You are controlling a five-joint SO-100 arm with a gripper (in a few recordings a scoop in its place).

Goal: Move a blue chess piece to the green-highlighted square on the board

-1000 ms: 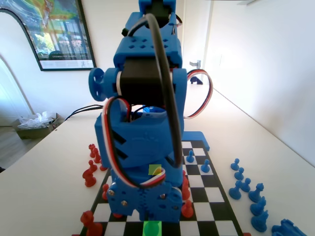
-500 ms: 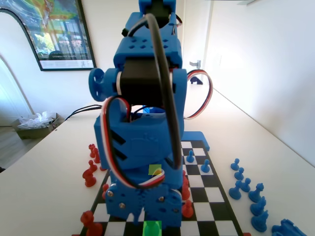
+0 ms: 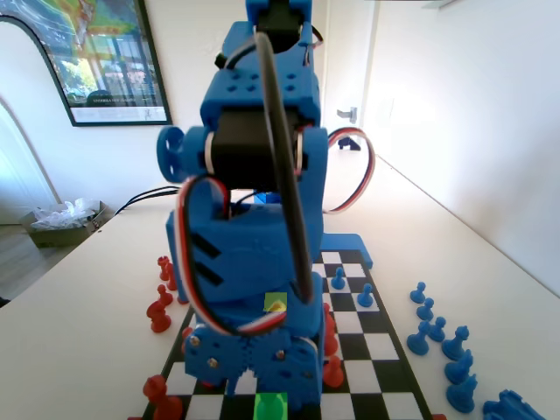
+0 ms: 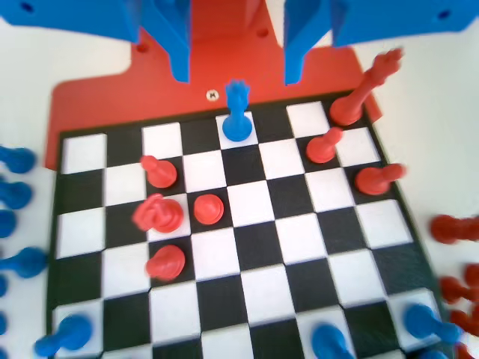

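Pincer (image 4: 233, 56) is hanging partly open with nothing in it, right above the blue piece (image 4: 237, 112) that's sitting upright on the board's (image 4: 247, 247) far-edge white square.

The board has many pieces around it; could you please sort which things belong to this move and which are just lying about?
Part of the move:
- blue chess piece, standing on a far-row square
- green-highlighted square
- gripper, open above the piece
- board

Lying about:
- red pieces
- blue pawns beside the board

No text, label, brand or number can be read. The framed poster (image 3: 96, 57) on the wall at ten o'clock in the fixed view carries a caption strip, too small to make out.
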